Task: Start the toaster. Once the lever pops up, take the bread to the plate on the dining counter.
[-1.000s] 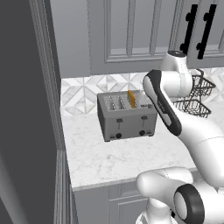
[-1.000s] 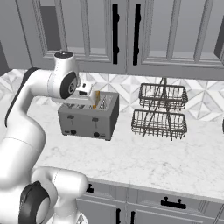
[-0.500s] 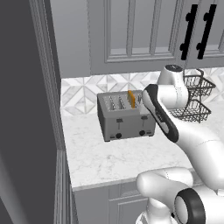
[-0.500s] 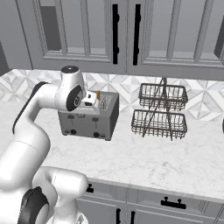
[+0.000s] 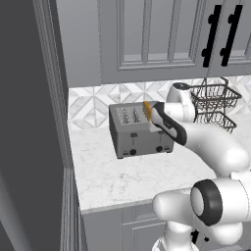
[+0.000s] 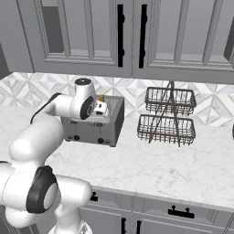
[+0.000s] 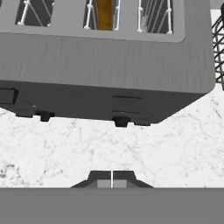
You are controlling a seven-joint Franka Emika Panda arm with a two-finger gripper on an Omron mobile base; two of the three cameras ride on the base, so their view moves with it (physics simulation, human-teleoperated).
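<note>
- Currently the pincer is pressed together, pinching nothing, and hangs over the front edge of the toaster, above its right lever.
- Bread stands in a slot, crust poking above the top; the toaster sits on the marble tabletop near the backsplash.
- Risk: closed tips may slide off the narrow lever, or push the toaster back instead of latching it.
- Risk: pressing the left lever would leave the bread's slot unstarted.
- Wire basket rack stands just right of the toaster, crowding a later sideways lift.
</note>
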